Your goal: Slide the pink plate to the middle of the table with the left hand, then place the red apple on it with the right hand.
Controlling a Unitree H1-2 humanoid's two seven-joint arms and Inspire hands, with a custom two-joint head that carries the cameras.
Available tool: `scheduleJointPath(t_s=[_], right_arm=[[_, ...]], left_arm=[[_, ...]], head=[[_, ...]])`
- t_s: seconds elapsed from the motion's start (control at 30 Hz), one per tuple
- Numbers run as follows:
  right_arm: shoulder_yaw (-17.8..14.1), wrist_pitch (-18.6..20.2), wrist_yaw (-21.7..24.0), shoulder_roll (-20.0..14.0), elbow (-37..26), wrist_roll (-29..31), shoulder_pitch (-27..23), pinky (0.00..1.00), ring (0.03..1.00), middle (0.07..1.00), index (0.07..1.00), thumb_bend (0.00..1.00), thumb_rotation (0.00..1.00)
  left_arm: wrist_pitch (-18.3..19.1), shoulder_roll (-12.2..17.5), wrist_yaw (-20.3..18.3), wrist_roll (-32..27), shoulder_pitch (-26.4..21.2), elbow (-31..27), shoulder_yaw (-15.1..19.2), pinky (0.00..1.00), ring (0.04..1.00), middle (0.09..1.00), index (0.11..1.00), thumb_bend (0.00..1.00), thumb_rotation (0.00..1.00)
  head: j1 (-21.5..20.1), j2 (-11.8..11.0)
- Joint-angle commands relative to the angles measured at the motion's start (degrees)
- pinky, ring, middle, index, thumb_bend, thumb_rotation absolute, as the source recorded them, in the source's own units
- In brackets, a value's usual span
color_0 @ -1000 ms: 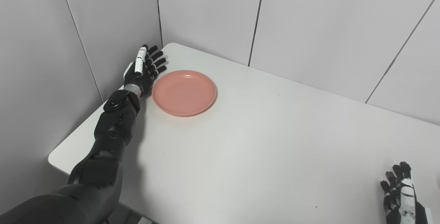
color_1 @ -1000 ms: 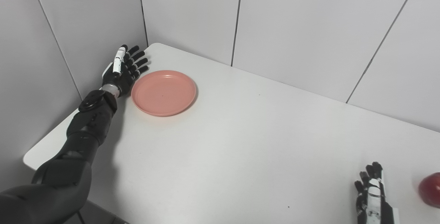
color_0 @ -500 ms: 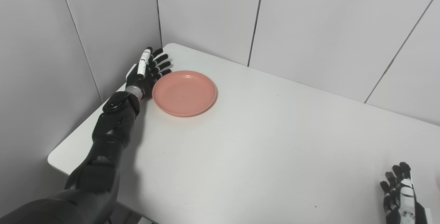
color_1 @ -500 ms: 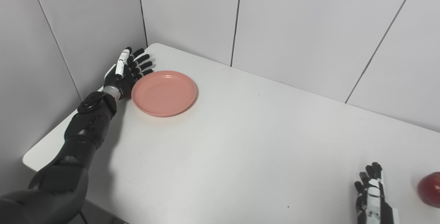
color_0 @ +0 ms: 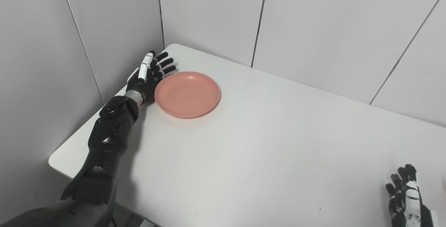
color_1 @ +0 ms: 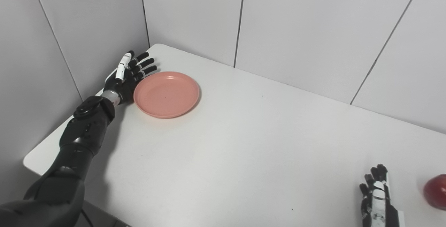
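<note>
The pink plate lies flat near the table's far left corner. My left hand stands on edge right against the plate's left rim, fingers straight and spread, holding nothing. At the bottom right my right hand rests open on the table, fingers pointing away from me. The red apple sits just right of that hand, cut by the picture's edge in the right eye view and out of the left eye view.
The white table is boxed in by grey panel walls at the back and left. Its left corner edge is close under my left forearm.
My left hand has turned slightly and shifted right, closing up against the plate's left rim. The plate, apple and right hand have stayed where they were.
</note>
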Motion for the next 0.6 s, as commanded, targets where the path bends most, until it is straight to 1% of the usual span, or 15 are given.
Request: scheduleJointPath(t_s=[0.0, 0.3, 0.47, 0.57], right_arm=[[-0.2, -0.5, 0.4, -0.1, -1.5, 0.4, -1.1, 1.0, 1.0, 1.0, 1.0, 0.08, 1.0], [-0.2, -1.2, 0.3, 0.1, -1.1, 0.2, -1.1, 1.0, 1.0, 1.0, 1.0, 0.07, 1.0], [-0.2, -0.5, 0.2, 0.1, -1.6, 0.1, -1.1, 1.0, 1.0, 1.0, 1.0, 0.07, 1.0], [-0.1, -0.3, 0.3, -0.1, -1.7, 0.1, -1.1, 1.0, 1.0, 1.0, 1.0, 0.08, 1.0]], left_arm=[[1.4, 0.3, -0.4, -0.5, -0.1, -1.5, -0.1, 0.81, 0.845, 0.869, 0.851, 0.29, 1.0], [3.0, -1.5, 0.2, -1.8, 0.8, -4.6, 0.4, 0.82, 0.854, 0.875, 0.858, 0.29, 1.0], [3.1, -2.9, 2.0, -1.0, 1.0, -6.1, 0.0, 0.83, 0.857, 0.877, 0.859, 0.3, 1.0], [2.2, -3.6, 1.8, -1.2, 0.5, -5.3, -0.1, 0.85, 0.864, 0.882, 0.862, 0.3, 1.0]], head=[[-0.1, 0.0], [-0.2, 0.0], [-0.3, 0.0], [-0.3, 0.1]])
